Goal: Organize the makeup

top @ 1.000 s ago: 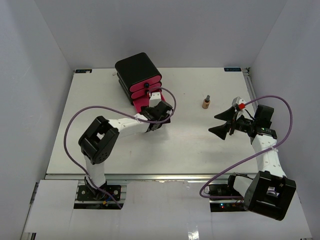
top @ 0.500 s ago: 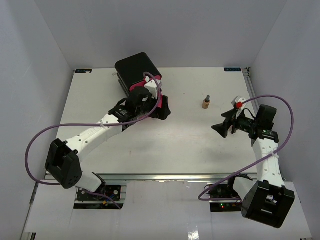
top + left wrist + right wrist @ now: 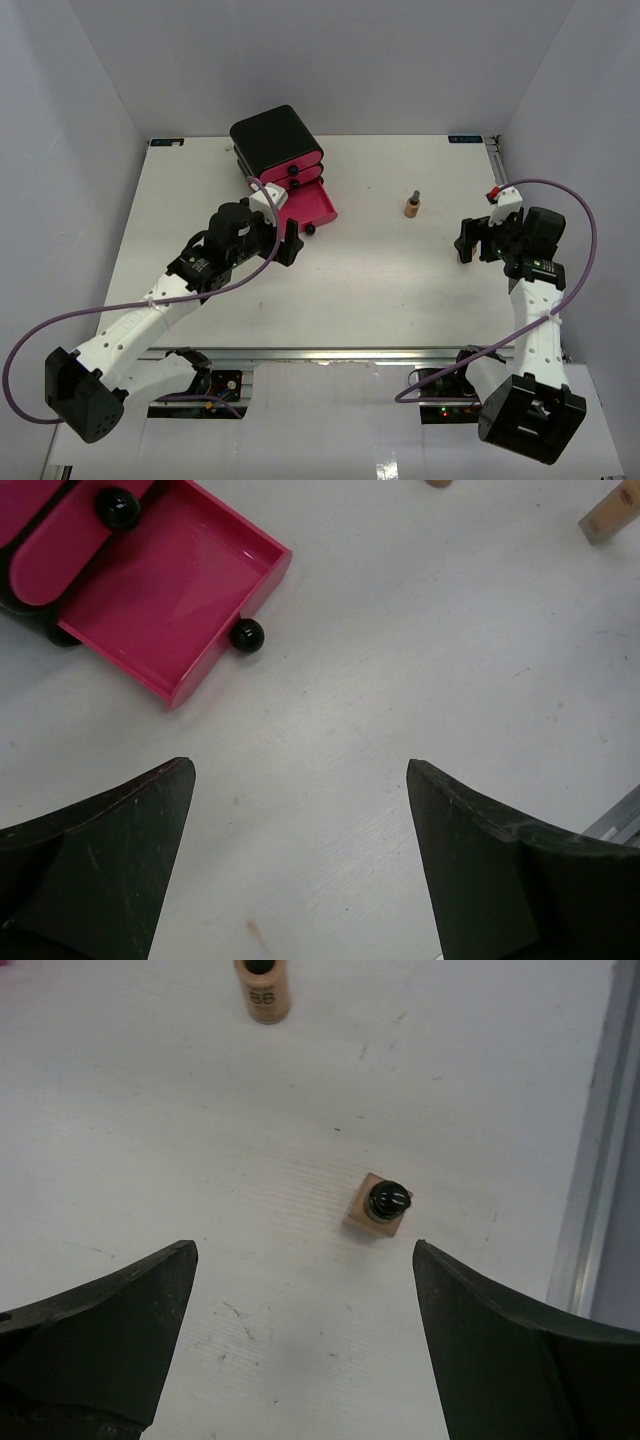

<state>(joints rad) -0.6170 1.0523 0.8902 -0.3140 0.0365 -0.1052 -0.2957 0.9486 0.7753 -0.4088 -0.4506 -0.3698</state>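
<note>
- Right pincer [image 3: 304, 1245]: fingers spread wide with nothing between them, hanging above the worktop [image 3: 380, 290] near its right edge
- Just ahead of the gap stands a small square bottle [image 3: 380, 1203], tan with a black cap, upright and seen from above; it sits off-centre, nearer the finger on the right of the wrist view, and nothing touches it
- Farther out is a second bottle [image 3: 264, 998], tan with a dark cap, upright in the overhead view; it stands alone toward the back of the worktop, well apart from the first
- Left pincer [image 3: 298, 768]: also wide open and empty, over bare worktop just in front of the drawer
- The bottom pink drawer [image 3: 165, 600] stands out from the black box [image 3: 272, 135], its knob [image 3: 246, 635] on the side facing the pincer; no makeup shows inside, and the two upper drawers are shut
- No lipsticks or squeeze tube in view from any camera
- Step in hand, as I judge it: the drawer is ready to receive and the right arm is lining up to pick the square bottle; the task looks early, with both bottles on the worktop well away from the drawer
- Next move calls for shifting the right pincer sideways until the bottle centres in the gap, lowering until the fingers flank the body below the cap, then closing gently
- Risk: the bottle is small with a narrow base and may tip if one finger arrives first
- After that comes a carry across to the drawer; the left pincer sits close to the drawer mouth and would likely need to give way
</note>
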